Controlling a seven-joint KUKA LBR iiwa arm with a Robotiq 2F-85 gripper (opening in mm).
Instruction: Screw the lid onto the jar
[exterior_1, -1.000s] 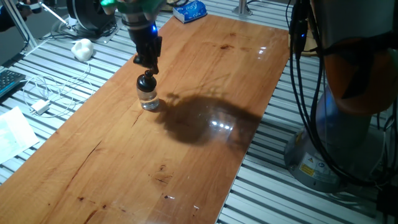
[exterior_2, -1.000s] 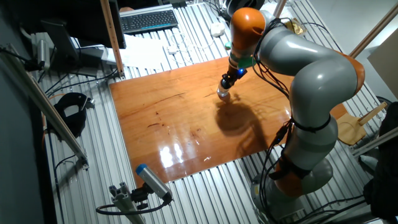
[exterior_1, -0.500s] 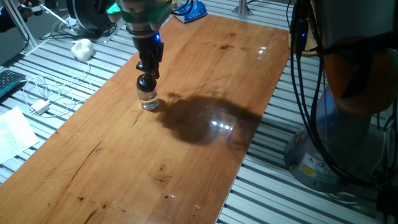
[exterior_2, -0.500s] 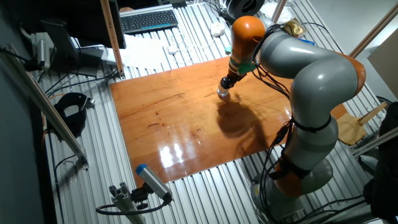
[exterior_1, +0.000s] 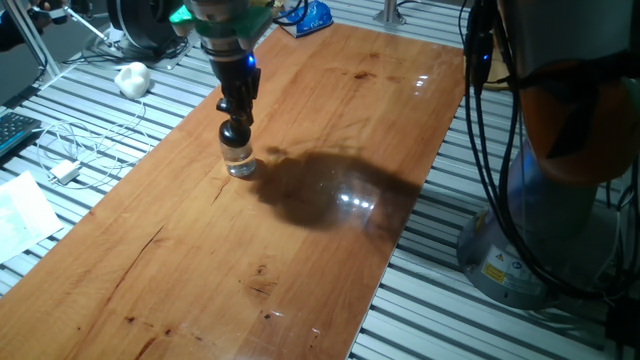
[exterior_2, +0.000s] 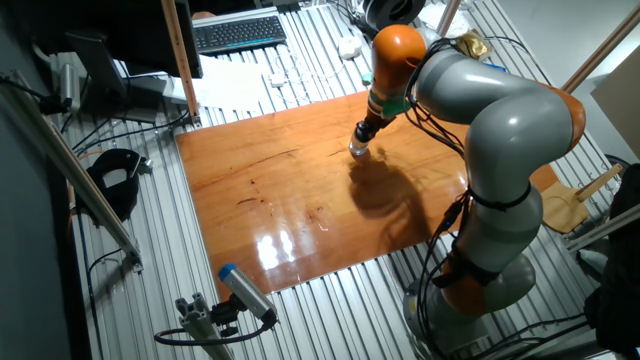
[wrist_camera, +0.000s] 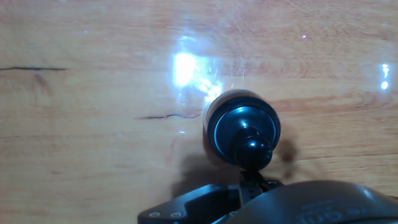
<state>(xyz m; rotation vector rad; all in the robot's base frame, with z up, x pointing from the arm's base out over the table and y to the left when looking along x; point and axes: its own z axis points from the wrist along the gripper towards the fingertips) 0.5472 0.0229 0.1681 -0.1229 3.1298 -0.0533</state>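
The clear glass jar (exterior_1: 239, 161) stands upright on the wooden table (exterior_1: 330, 250), left of its middle. The black lid (exterior_1: 236, 132) sits on the jar's mouth with its knob up. My gripper (exterior_1: 238, 116) hangs straight above, its narrow fingers closed down onto the knob. In the other fixed view the gripper (exterior_2: 362, 134) is over the jar (exterior_2: 356, 151) near the table's far edge. The hand view looks down on the round lid (wrist_camera: 231, 124), and the gripper (wrist_camera: 250, 172) meets the knob from below in the picture. Most of the jar's glass is hidden under the lid.
A white lumpy object (exterior_1: 132, 78) and white cables (exterior_1: 70, 150) lie on the slatted bench left of the table. A blue packet (exterior_1: 305, 17) sits past the far end. The arm's base and dark cables (exterior_1: 500, 150) stand to the right. A keyboard (exterior_2: 238, 33) lies behind.
The gripper has turned about its vertical axis over the lid, showing a narrower side, and sits slightly lower. Jar and lid stay in place.
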